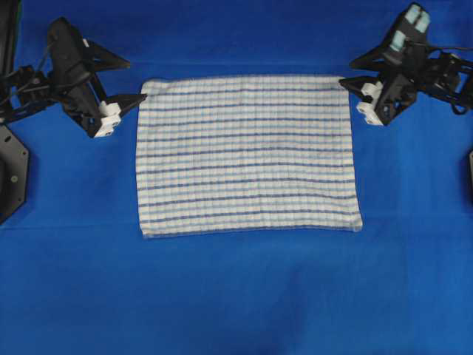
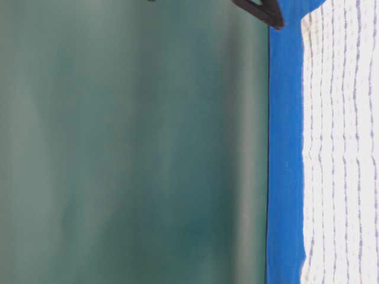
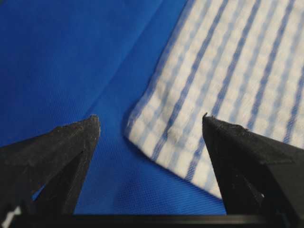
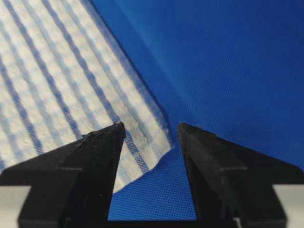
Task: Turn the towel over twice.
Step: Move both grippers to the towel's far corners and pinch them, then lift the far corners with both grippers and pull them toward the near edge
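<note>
One towel (image 1: 247, 155), a flat rectangle of white woven cloth with thin blue stripes and a faint check, lies spread in the middle of the bench (image 1: 236, 296), which wears a smooth blue cloth. At its two far corners sit two black claws. The left claw (image 1: 122, 81) stands with jaws wide apart, holding nothing, one fingertip (image 3: 223, 137) over the corner. The right claw (image 1: 355, 70) is also parted and empty, straddling the other corner.

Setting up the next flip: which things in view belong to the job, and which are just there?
Job:
- towel, flat
- left gripper, open at its far left corner
- right gripper, open at its far right corner

Just there:
- blue table cover
- green backdrop
</note>
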`<move>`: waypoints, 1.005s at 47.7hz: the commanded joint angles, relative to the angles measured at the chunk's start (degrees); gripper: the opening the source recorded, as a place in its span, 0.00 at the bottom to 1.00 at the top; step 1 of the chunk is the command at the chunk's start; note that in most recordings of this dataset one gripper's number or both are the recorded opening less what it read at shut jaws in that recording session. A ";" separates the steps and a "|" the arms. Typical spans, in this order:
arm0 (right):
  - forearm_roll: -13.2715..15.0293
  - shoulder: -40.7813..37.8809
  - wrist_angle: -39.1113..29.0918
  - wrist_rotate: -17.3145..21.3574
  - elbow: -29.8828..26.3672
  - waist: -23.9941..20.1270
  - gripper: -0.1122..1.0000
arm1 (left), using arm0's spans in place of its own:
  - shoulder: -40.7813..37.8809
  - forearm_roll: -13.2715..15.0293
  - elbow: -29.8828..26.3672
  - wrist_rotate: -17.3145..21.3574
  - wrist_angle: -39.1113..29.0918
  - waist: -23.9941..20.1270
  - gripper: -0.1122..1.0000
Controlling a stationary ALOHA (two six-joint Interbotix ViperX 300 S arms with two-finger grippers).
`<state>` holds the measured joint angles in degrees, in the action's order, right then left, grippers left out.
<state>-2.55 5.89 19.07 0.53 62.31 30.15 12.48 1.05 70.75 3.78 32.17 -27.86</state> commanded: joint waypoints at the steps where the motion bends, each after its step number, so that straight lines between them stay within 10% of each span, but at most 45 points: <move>1: -0.18 -2.11 0.88 0.00 -1.67 0.35 0.60 | -2.64 -0.09 -1.32 -0.18 2.02 -0.26 0.86; 19: -0.18 -6.86 1.76 -0.09 -2.99 1.58 0.57 | -12.48 0.00 -4.22 -0.26 1.41 -2.46 0.78; 29: 0.09 -6.86 1.58 -0.18 -2.72 1.58 0.15 | -13.97 0.00 -5.19 -0.26 -1.76 -4.66 0.29; 33: 0.09 -6.77 1.67 -0.18 -2.55 1.67 0.14 | -14.24 0.00 -5.80 -0.18 -2.72 -4.75 0.13; 48: 0.09 -5.63 1.76 -0.18 -2.99 3.25 0.14 | -11.25 0.00 -6.77 -0.26 -3.52 -5.01 0.12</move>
<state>-2.55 -1.41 20.30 0.44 60.03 32.26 -1.32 0.97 64.69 3.52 28.39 -32.26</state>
